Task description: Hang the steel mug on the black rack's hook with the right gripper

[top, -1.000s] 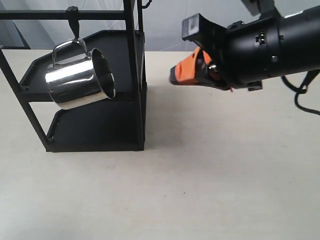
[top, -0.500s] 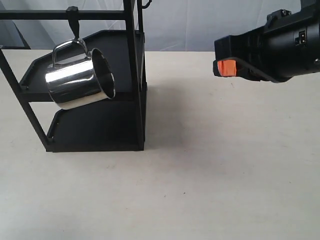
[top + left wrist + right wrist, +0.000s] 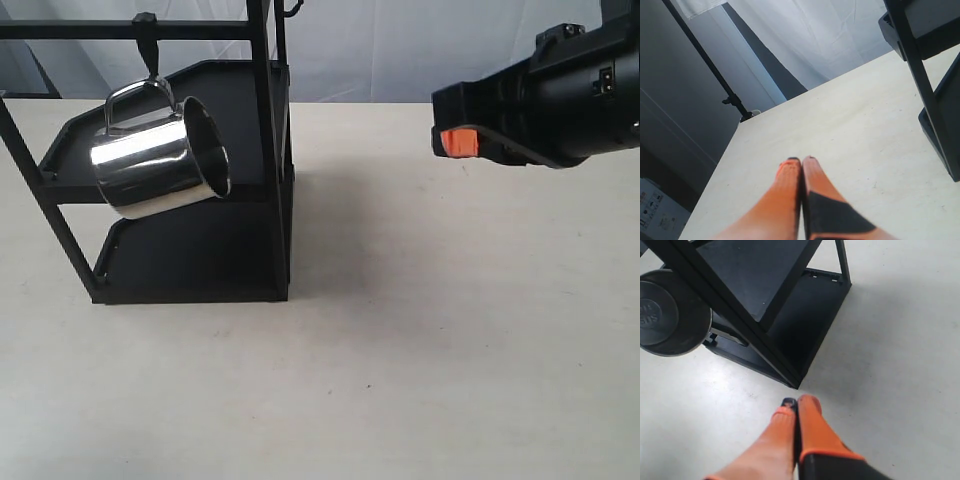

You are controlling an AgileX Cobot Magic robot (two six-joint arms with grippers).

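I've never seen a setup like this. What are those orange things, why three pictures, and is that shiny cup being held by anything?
It is a robot with two arms. The orange things are its fingers. One picture looks at the table from outside; the other two come from cameras on each wrist. The steel mug hangs by its handle from a hook on the black rack; nothing grips it. The right gripper is shut, empty, and away from the rack. The left gripper is shut and empty too, above the bare tabletop.

Rack at left, arm at right, both over the surface (image 3: pixel 400 350).
Steel mug (image 3: pixel 160 160) hangs tilted from the hook (image 3: pixel 150 50) on the black rack (image 3: pixel 270 150); right gripper (image 3: pixel 458 142) well apart.
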